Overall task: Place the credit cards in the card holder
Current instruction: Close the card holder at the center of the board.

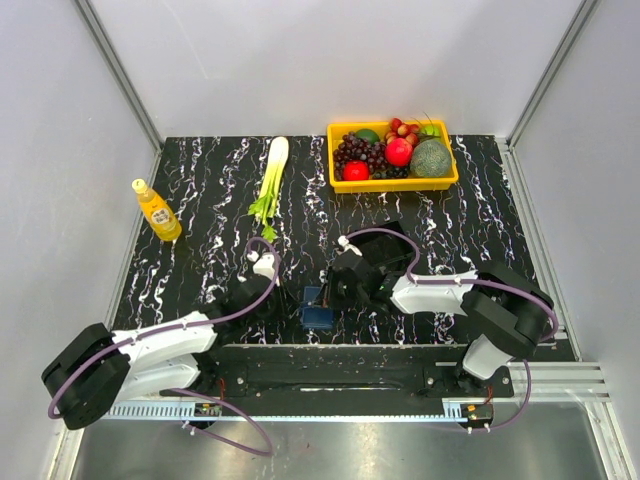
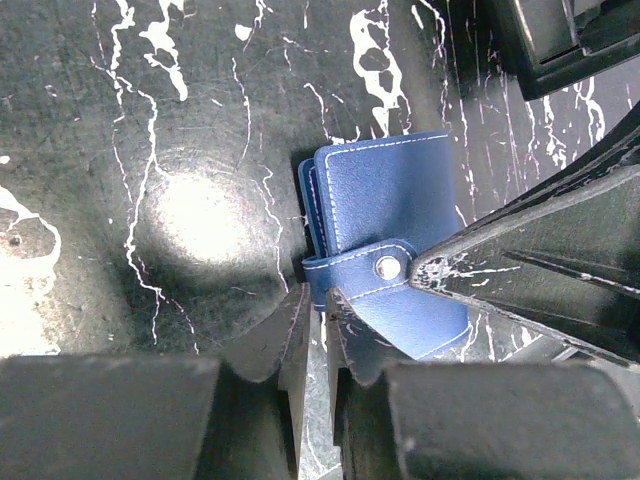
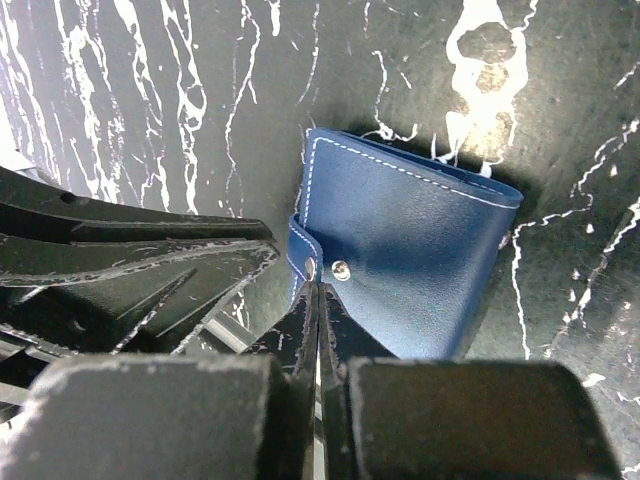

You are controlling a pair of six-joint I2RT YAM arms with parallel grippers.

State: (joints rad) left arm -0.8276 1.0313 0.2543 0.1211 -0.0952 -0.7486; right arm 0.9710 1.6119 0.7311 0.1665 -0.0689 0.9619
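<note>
The dark blue card holder (image 1: 318, 313) lies folded on the black marbled table between my two grippers. In the left wrist view it (image 2: 385, 205) shows its strap and snap. My left gripper (image 2: 316, 303) is nearly shut, its tips pinching the holder's near left corner. My right gripper (image 3: 318, 292) is shut, its tips on the end of the strap (image 3: 300, 250), next to the metal stud. The right fingers (image 2: 520, 262) reach in from the right in the left wrist view. No credit cards are in view.
A black open tray (image 2: 560, 45) sits just behind the holder, partly under the right arm (image 1: 440, 292). A yellow basket (image 1: 393, 183) of fruit stands at the back, a green stalk vegetable (image 1: 271, 172) at back centre, and a yellow bottle (image 1: 157, 210) at left.
</note>
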